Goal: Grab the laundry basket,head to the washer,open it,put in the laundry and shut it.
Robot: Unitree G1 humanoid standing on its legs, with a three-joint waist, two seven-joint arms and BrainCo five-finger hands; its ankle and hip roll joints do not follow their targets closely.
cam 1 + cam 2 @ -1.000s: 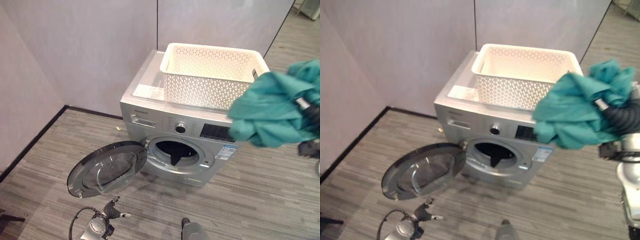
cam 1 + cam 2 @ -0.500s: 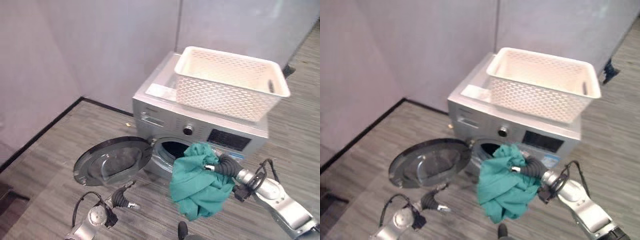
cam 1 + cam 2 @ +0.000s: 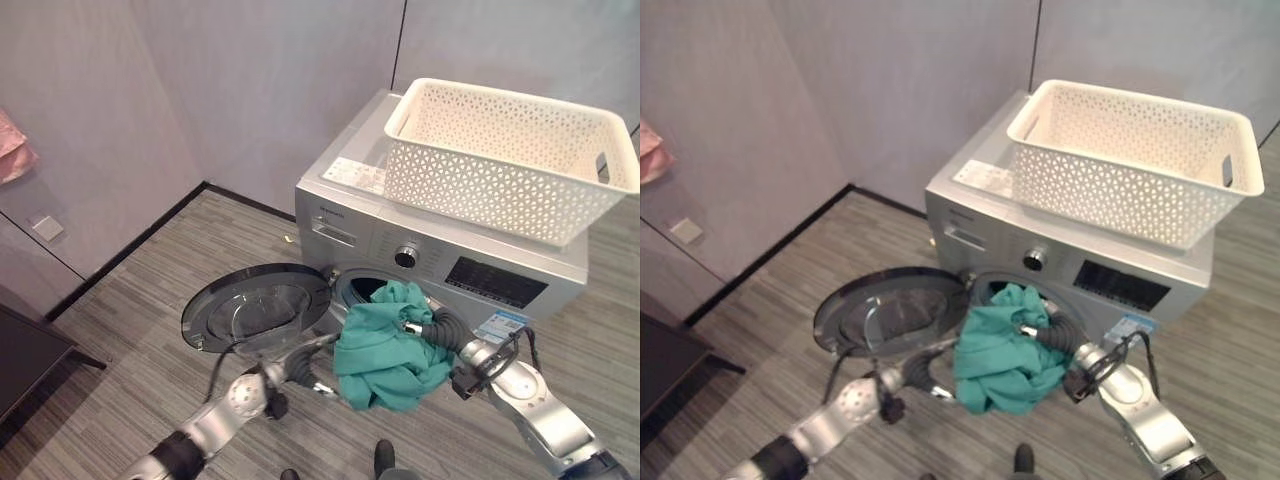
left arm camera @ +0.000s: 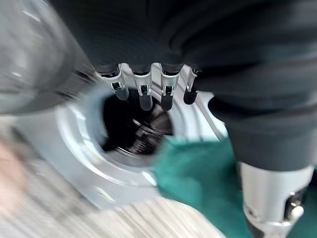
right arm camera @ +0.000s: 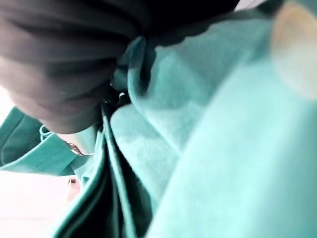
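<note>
Right hand [image 3: 425, 328], fingers curled into the teal laundry [image 3: 385, 350], holds it at the washer [image 3: 440, 265] mouth beside the open door [image 3: 258, 305], while the left hand [image 3: 300, 368] hangs nearby with relaxed fingers and the basket [image 3: 510, 160] sits on top.

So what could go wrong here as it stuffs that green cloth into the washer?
1. Much of the green cloth hangs below the drum opening from the right hand; the tail could stay outside and get caught when the door shuts.
2. The left hand, fingers open, is near the cloth's lower edge and might snag it.
3. The basket overhangs the washer top; a bump could tip it.
</note>
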